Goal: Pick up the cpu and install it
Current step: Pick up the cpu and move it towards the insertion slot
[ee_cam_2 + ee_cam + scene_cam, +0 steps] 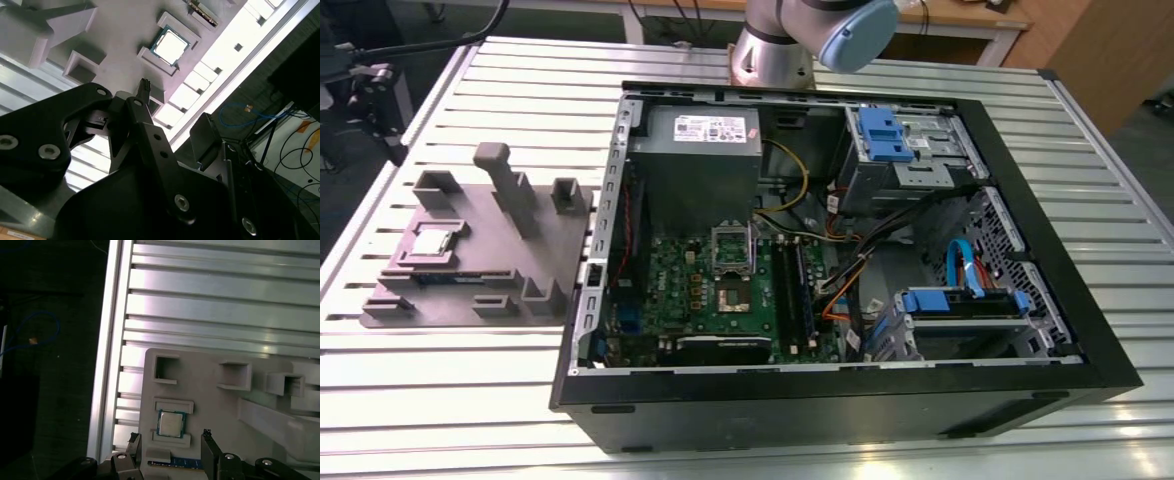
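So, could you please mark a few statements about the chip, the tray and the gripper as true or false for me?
1. The chip lies in a pocket of the grey tray. True.
2. The gripper is shut on the chip. False: its fingers stand apart on either side of the chip in the first wrist view and hold nothing.
3. The tray sits inside the computer case. False: it rests on the slatted table, beside the case on the exterior view's left.
4. The computer case lies open, with its green circuit board in sight. True.
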